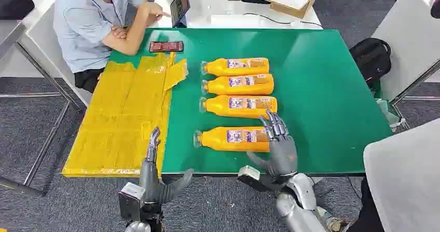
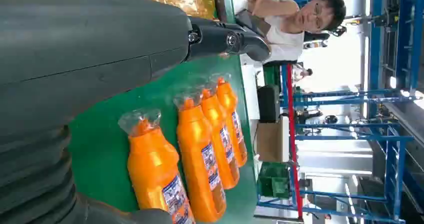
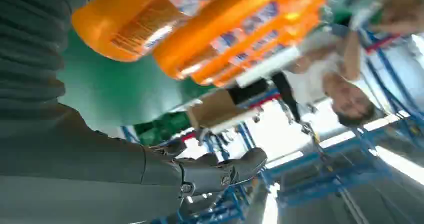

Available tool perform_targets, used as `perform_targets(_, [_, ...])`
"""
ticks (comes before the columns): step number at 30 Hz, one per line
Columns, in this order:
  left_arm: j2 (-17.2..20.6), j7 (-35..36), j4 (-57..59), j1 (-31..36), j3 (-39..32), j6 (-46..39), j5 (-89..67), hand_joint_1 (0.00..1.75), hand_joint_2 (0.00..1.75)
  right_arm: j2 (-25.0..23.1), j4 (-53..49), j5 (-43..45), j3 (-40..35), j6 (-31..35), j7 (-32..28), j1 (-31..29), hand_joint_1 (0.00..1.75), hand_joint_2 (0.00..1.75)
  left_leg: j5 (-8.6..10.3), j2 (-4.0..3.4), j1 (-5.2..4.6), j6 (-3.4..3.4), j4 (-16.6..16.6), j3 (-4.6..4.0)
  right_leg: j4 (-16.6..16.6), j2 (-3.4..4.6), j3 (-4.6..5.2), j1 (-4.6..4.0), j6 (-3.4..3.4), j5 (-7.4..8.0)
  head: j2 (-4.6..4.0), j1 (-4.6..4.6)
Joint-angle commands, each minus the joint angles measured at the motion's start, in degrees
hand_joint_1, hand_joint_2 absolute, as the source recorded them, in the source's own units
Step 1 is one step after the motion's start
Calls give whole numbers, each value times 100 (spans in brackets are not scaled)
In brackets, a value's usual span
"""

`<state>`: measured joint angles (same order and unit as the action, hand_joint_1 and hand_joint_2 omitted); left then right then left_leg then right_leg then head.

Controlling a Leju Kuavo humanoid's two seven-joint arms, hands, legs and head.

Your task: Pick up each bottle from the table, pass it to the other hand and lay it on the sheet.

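Several orange bottles lie side by side in a column on the green table (image 1: 321,86), caps toward the yellow sheet (image 1: 119,118) spread over the table's left part. My right hand (image 1: 280,149) is at the base end of the nearest bottle (image 1: 231,138), fingers raised over that end and thumb spread, gripping nothing. The right wrist view has that bottle (image 3: 150,18) just beyond the spread fingers of the hand (image 3: 125,169). Over the sheet's near edge, my left hand (image 1: 153,177) is open and empty. The left wrist view shows the hand (image 2: 100,48) with the row of bottles (image 2: 152,174) beyond.
A person sits at the table's far left corner, arms resting on it, beside a phone (image 1: 166,46) and a tablet (image 1: 180,6). A cardboard box (image 1: 290,1) stands on the white table behind. A black backpack (image 1: 371,55) lies on the floor to the right.
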<state>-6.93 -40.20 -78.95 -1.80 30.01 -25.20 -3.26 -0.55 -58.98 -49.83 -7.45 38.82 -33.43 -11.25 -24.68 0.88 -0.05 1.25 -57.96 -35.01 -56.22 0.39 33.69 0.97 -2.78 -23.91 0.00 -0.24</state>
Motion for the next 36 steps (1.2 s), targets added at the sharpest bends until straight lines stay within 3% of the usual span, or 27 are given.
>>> perform_targets(1, [87,20,187,245,131,81,-26,0,175,355,1658,46,-692,-252,280,-917,0,175,-5,-15,3,-6,2,21,6,6,-20,-5,10,-1,0,2])
perform_targets(11, [109,20,57,333,306,29,-95,0,175,351,2145,-10,-1053,-365,518,-1312,0,175,-6,-15,1,-6,2,18,1,8,-14,-3,8,-2,0,0])
perform_targets(28, [122,20,131,399,441,-27,-139,0,175,146,2343,128,-1206,-366,378,-1281,0,175,-4,-7,2,-6,3,16,2,1,-14,-4,8,-3,0,2])
perform_targets(32, [121,20,183,396,440,-55,-106,0,175,254,2770,-166,-1486,-954,999,-1522,0,175,-7,-9,2,-7,5,27,4,0,-24,-4,11,-6,0,0])
perform_targets(36, [161,20,192,376,453,-30,-123,0,175,300,3030,-214,-1532,-1090,1225,-1732,0,175,-5,-14,1,-7,3,24,3,5,-20,-3,9,-2,0,2])
